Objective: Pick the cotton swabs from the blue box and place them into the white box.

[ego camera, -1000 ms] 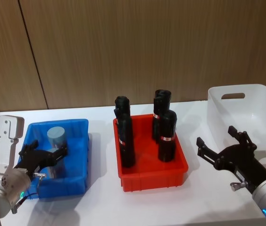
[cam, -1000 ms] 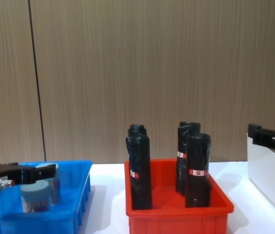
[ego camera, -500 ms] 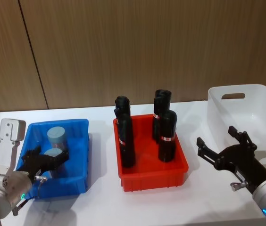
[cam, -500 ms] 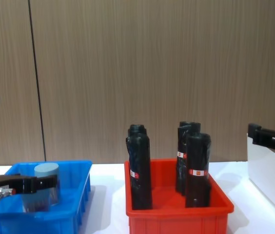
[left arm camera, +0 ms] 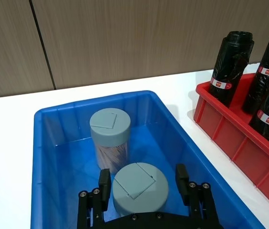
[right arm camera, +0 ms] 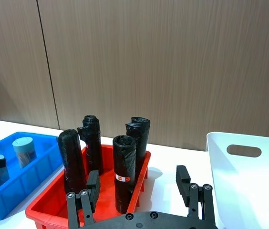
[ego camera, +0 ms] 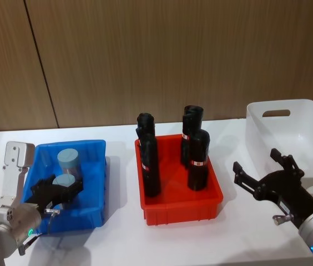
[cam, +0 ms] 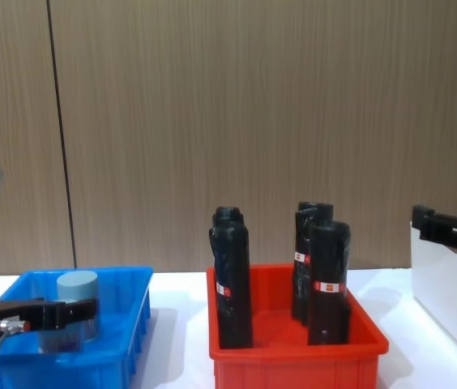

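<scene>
swabs spot: both cotton swabs (ego camera: 67,160) jars are sitting inside the blue box (ego camera: 92,185) at the left end of the table (ego camera: 145,238), one behind the other and close together.

which way they're pointing: both are standing upright, long axis running straight up and down, pale lids facing the ceiling. The back jar (left arm camera: 109,138) is showing its sticks through the clear wall. The front jar (left arm camera: 139,188) is showing mostly lid from the left wrist cam.

left gripper: the left gripper (left arm camera: 143,180) is reaching into the blue box from the robot's side, with its fingers (left arm camera: 104,188) spread and sitting either side of the front jar's upper part. Thin gaps are showing on both sides, so it's straddling the jar rather than squeezing it.

left arm pose: it's hanging low over the box's near wall. From the chest cam the fingers are lying roughly level and pointing forward.

right gripper: the right gripper (ego camera: 253,159) is hovering over the table between the red bin (ego camera: 173,206) and the white box (ego camera: 312,113), fingers splayed wide and carrying nothing.

right arm pose: the forearm is coming in from the lower right corner, with the gripper pointing forward and a bit inward.

white box: it's sitting at the right end, well apart from the blue box.

red bin: it's sitting in the middle between the two boxes, holding black cylinders (ego camera: 148,166) that are standing upright.
</scene>
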Tool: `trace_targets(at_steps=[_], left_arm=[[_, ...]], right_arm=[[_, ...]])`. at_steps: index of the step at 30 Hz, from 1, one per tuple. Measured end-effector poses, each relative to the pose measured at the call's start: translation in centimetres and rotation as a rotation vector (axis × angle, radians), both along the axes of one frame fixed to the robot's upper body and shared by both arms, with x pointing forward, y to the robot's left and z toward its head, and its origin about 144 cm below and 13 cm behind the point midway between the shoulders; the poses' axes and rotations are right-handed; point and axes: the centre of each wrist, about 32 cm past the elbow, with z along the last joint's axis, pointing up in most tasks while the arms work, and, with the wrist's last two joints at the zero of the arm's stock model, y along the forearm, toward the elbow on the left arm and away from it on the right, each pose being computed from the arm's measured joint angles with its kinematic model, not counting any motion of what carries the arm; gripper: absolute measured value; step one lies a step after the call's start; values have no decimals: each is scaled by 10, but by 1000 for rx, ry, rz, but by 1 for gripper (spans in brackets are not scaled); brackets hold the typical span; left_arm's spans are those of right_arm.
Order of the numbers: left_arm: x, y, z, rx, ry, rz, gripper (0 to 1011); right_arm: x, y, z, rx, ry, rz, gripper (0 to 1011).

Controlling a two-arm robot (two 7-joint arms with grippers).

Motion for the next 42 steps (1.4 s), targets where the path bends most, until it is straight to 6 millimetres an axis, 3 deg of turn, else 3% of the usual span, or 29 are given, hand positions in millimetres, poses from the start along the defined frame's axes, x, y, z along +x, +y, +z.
trace_targets(at_steps=[7,19,42], left_arm=[[-2,-1,2,4,3,-2,670],[-6,-5,17,31,-46,-14,669],[-9,-31,84,30,-270,-246,669]], right_arm=[[0,0,0,0,0,0,1001],[0,0,0,0,0,0,1002],[0,0,0,0,0,0,1002]])
